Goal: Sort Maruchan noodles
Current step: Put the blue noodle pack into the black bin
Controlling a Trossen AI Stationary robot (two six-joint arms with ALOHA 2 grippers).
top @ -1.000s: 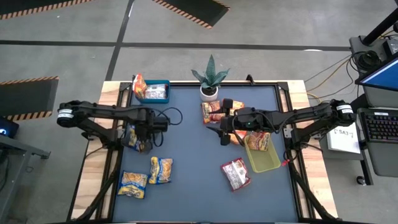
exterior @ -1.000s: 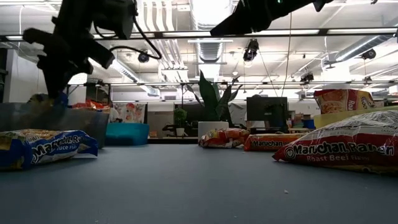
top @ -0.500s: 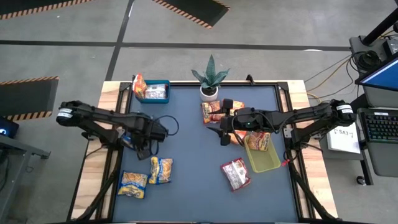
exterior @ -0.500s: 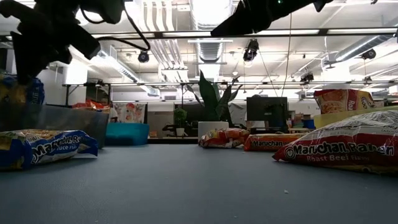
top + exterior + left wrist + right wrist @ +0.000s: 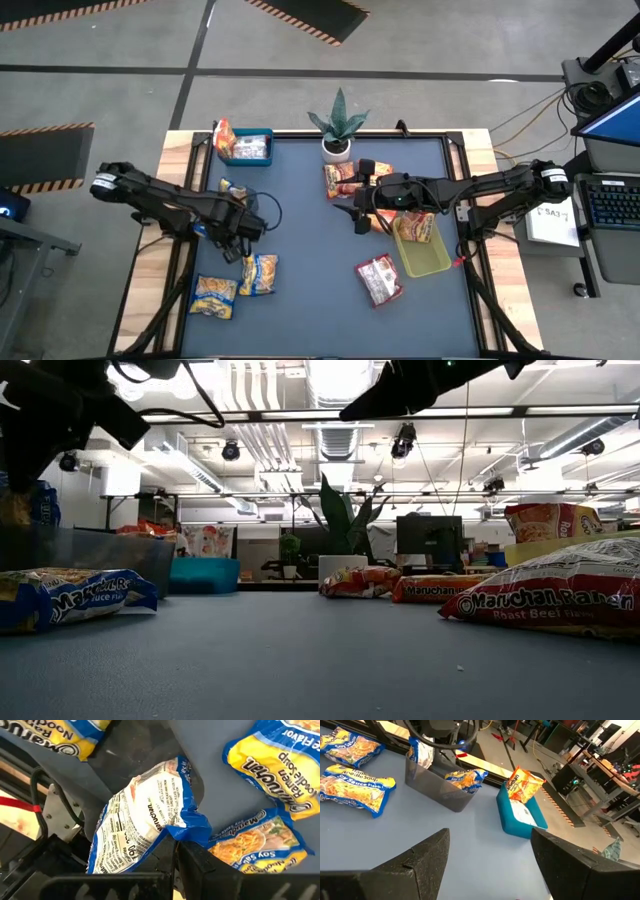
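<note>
My left gripper (image 5: 238, 228) hangs over the table's left side, shut on a yellow-and-blue Maruchan noodle packet (image 5: 142, 820) whose white printed back shows. The packet hangs at the near end of a dark grey bin (image 5: 436, 794). A second yellow-and-blue packet (image 5: 466, 777) leans over that bin's rim. Two more yellow-and-blue packets (image 5: 258, 272) (image 5: 214, 295) lie flat on the mat near the front left. My right gripper (image 5: 360, 214) hovers open over the middle of the table, with nothing between its fingers. My left gripper pinches the packet's blue crimped end (image 5: 184, 831) between its two shut fingers. The fingers point steeply down from above. The packet hangs crumpled below them (image 5: 420, 753), clear of the mat, beside the grey bin's wall.
At the far left stands a blue bin (image 5: 250, 147) holding an orange packet (image 5: 224, 133). A yellow-green bin (image 5: 425, 258) on the right holds an orange packet (image 5: 415, 228). Orange packets (image 5: 340, 180) lie near a potted plant (image 5: 338, 130). A red-and-white packet (image 5: 380, 280) lies front right.
My left gripper has swung toward the table's near edge, rolling its wrist and staying shut on the packet. The packet has moved along with it at about the same height. The right arm has kept still.
</note>
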